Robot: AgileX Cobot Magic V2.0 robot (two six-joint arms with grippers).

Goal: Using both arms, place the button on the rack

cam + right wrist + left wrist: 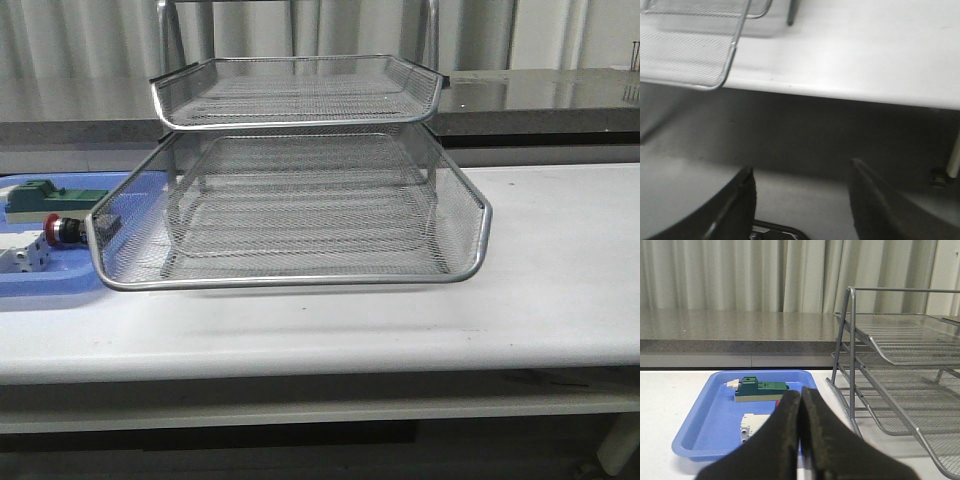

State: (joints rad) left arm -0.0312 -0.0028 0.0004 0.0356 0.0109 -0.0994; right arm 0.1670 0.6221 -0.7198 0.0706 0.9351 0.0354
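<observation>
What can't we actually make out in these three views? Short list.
- Button: front view shows its red cap and black body, partly behind the rack's mesh. In the left wrist view the closed left gripper hides nearly all of it.
- Rack's upright frame: cut off by the front view's upper edge.
- White block: cropped at the front view's left edge.
- Right gripper: blurred, fingers apart.

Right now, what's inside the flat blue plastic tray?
The flat blue plastic tray holds a green block, a white block and the red-capped push-button. In the left wrist view, the shut left gripper hides most of the button.
</observation>
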